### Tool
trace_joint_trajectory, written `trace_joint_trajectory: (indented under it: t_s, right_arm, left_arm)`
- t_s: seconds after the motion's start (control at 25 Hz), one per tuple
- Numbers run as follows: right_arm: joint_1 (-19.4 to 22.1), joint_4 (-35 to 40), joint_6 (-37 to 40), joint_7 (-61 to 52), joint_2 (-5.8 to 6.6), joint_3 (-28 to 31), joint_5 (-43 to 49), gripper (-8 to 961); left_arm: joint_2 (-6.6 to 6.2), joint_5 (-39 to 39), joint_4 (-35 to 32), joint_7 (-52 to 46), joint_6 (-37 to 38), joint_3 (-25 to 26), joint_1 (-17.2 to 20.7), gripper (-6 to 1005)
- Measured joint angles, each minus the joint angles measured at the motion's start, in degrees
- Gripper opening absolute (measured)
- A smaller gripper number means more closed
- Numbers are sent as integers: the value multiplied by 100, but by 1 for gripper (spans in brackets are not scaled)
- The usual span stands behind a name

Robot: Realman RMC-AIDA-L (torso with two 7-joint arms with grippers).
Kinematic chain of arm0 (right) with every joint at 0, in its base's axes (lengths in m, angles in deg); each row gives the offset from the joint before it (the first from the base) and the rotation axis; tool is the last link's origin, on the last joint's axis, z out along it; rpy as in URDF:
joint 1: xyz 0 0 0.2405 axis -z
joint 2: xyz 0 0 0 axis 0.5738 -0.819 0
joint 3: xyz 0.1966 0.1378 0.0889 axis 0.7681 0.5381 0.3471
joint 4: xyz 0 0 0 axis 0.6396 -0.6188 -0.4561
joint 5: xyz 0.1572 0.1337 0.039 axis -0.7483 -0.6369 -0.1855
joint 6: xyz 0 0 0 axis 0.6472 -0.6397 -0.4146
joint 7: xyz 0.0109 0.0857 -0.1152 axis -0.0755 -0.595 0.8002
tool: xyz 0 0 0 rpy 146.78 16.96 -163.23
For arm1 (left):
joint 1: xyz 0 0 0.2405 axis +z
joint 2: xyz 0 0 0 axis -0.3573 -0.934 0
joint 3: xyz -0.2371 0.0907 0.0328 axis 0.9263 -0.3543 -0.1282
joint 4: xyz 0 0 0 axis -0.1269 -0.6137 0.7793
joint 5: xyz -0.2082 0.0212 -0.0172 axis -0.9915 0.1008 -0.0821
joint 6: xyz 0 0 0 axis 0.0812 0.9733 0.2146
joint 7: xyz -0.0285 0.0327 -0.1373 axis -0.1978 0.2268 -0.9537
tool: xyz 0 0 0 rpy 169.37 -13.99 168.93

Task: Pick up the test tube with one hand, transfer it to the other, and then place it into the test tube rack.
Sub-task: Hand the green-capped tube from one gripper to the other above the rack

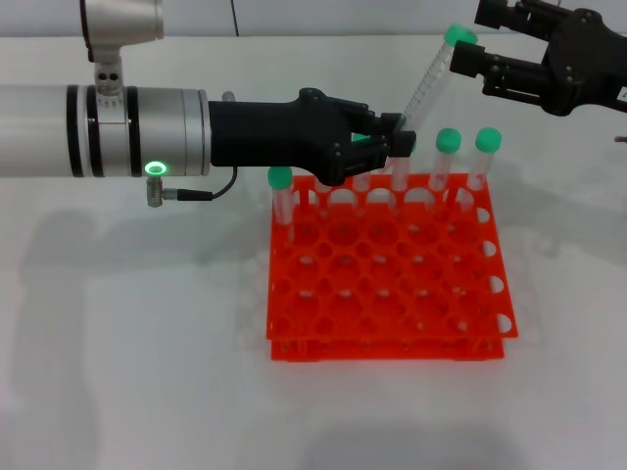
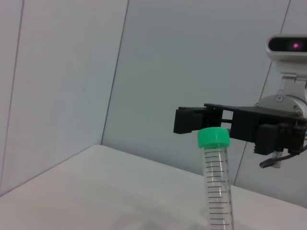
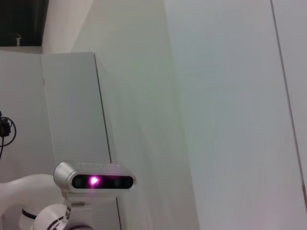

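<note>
My left gripper (image 1: 397, 139), on the green-lit arm, is shut on the lower end of the test tube (image 1: 423, 93) above the back row of the orange-red test tube rack (image 1: 392, 345). The tube leans up and to the right, and its green cap (image 1: 458, 37) is level with the fingertips of my right gripper (image 1: 472, 41). That gripper is open at the far right and does not grip the tube. In the left wrist view the tube (image 2: 217, 187) stands in front of the right gripper (image 2: 192, 120).
Green-capped tubes stand in the rack's back row, one at the left corner (image 1: 280, 186) and two at the right (image 1: 448, 147), (image 1: 487, 145). The rack's nearer rows hold nothing. The right wrist view shows only a wall and my left arm's wrist camera (image 3: 93, 180).
</note>
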Motion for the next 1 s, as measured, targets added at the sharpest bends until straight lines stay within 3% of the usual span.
trace_joint_trajectory:
  t_s: [1.0]
  right_arm:
    - [10, -78, -10, 10, -1, -11, 6, 751]
  left_arm:
    - [-5, 39, 4, -60, -21, -81, 55, 254]
